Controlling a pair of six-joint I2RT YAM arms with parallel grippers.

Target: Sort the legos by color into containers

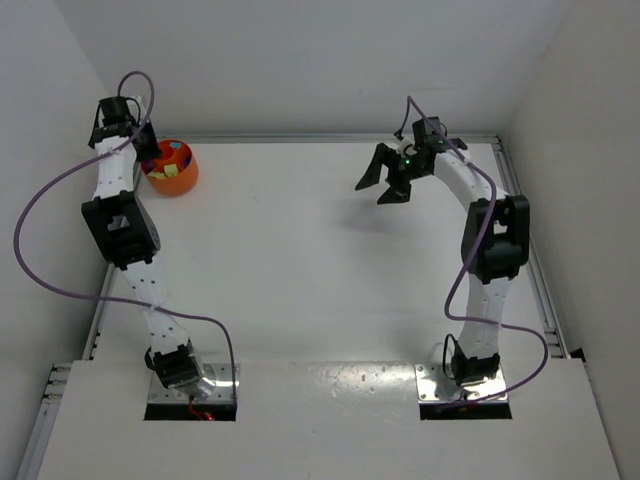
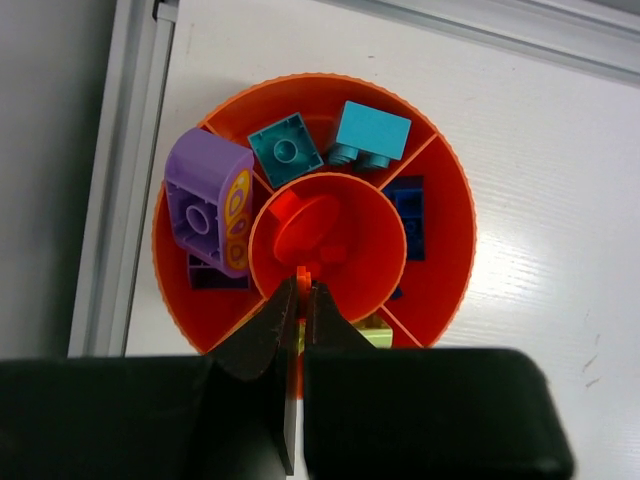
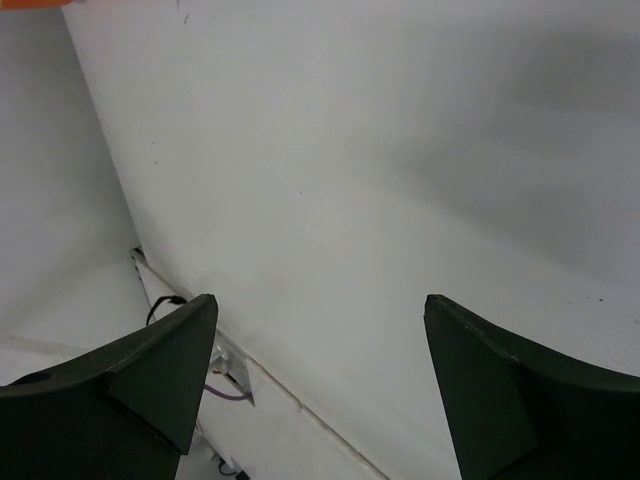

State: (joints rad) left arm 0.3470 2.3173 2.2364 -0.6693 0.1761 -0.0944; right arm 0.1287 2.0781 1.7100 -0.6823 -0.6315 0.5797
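Nearest the lens, the left gripper has its black jaws pressed together, with only a thin slit between them and a small red piece held at the tips. Its tips hang over the near rim of the centre cup of a round orange plastic bowl, which stands at the far left corner of the white tabletop.

Bowl contents by compartment:
- Centre cup: a red round piece.
- Left: a purple curved brick.
- Far: a dark teal square brick and a light teal brick.
- Right: a dark blue brick.
- Near right: a yellow-green brick, partly hidden by a finger.

At the far right of the table, the right gripper is raised with its jaws spread wide. Nothing is between them, and only bare white surface lies beyond.
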